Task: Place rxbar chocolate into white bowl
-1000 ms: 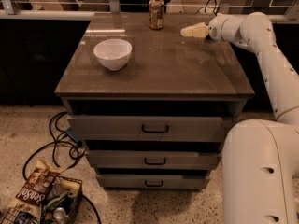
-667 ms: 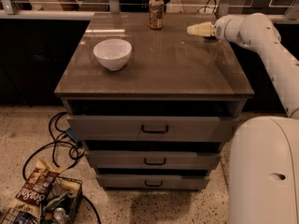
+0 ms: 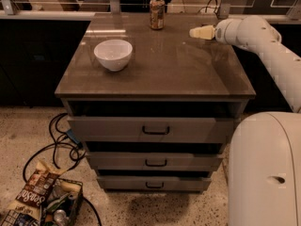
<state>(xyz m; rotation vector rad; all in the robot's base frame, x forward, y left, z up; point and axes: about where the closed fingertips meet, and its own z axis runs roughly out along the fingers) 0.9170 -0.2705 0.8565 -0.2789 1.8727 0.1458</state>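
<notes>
Two things show on the desk (image 3: 178, 69): the white bowl (image 3: 113, 54) and an upright tan can (image 3: 157, 13), which stands behind the bowl and to its right. The rxbar chocolate does not show anywhere on the desk or inside the bowl. It may be tucked in the gripper (image 3: 201, 32), but no dark wrapper can be made out there. I also cannot tell whether the gripper is apart, together or clamped on something.

If the bar is in the grasp, the step in hand is probably the carry to the bowl. To do it well, the gripper should travel toward the bowl on a line that passes in front of the can, high enough to clear the bowl's rim. It should stop over the middle of the opening and drop below rim height before letting go. The bowl is glossy with a narrow base, so a bar dropped from high up or onto the edge could skid out or rock it. If nothing is held, the bar must be found first.

The white arm (image 3: 263, 41) comes in from far to the right of the bowl. It bends at the wrist so the gripper points roughly level toward the can, and the gripper is well apart from the bowl.
</notes>
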